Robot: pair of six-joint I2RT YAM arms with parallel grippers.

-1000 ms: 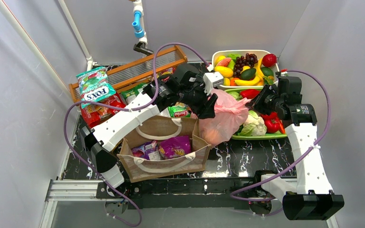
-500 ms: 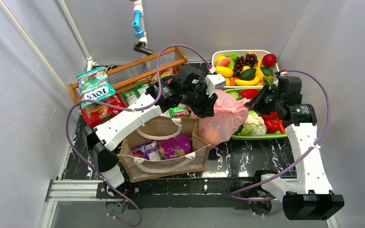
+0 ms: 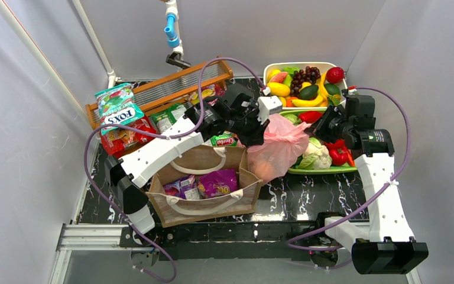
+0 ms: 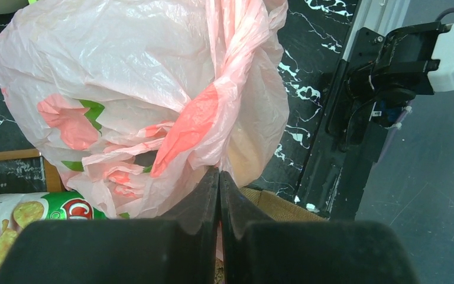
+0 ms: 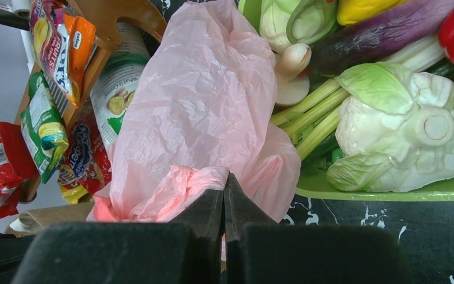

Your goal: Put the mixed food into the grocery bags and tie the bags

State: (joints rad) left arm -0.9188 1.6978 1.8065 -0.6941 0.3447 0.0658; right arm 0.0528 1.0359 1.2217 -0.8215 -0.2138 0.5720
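Your left gripper [image 4: 219, 174] has closed since a second ago and now pinches a gathered strip of the pink bag [image 3: 278, 145]; your right gripper [image 5: 225, 180] is clamped on another fold of it. That bag sits on the counter [image 3: 307, 195] between the brown tote [image 3: 213, 208] and the green tray [image 3: 322, 170]. Filling looks partly done: a purple packet [image 3: 217, 182] lies in the tote, no knot is tied yet, and the cauliflower [image 3: 316, 152] and Fox's packet [image 3: 118, 112] wait outside.
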